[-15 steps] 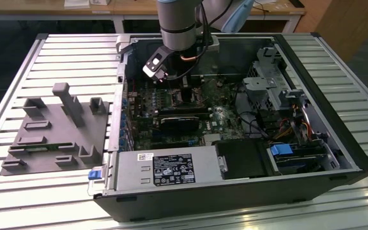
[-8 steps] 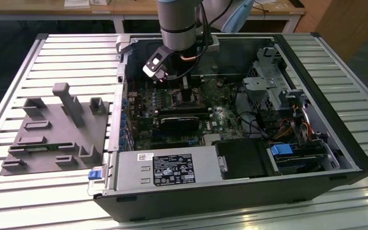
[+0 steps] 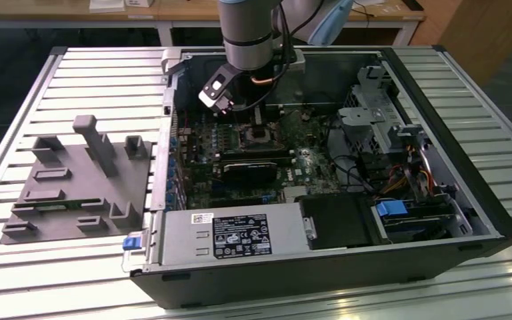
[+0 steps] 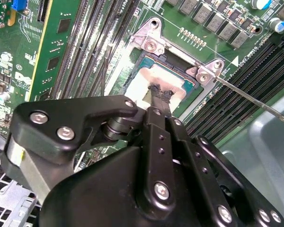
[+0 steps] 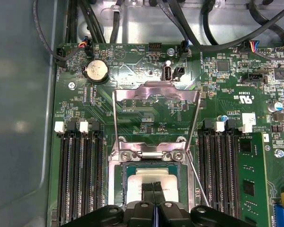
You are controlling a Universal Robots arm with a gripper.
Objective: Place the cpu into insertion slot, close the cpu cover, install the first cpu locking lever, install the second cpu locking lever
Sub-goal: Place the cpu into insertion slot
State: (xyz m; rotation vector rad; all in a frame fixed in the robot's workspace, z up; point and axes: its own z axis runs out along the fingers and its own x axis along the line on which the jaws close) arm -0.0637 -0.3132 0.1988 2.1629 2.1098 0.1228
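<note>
Exterior view overlooks from afar; both wrist views closely share the insertion slot (image 5: 125, 182).

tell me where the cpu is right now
In the first wrist view the cpu lies in the insertion slot, flanked by memory slots, directly under the gripper, with the cpu cover swung open.
</note>
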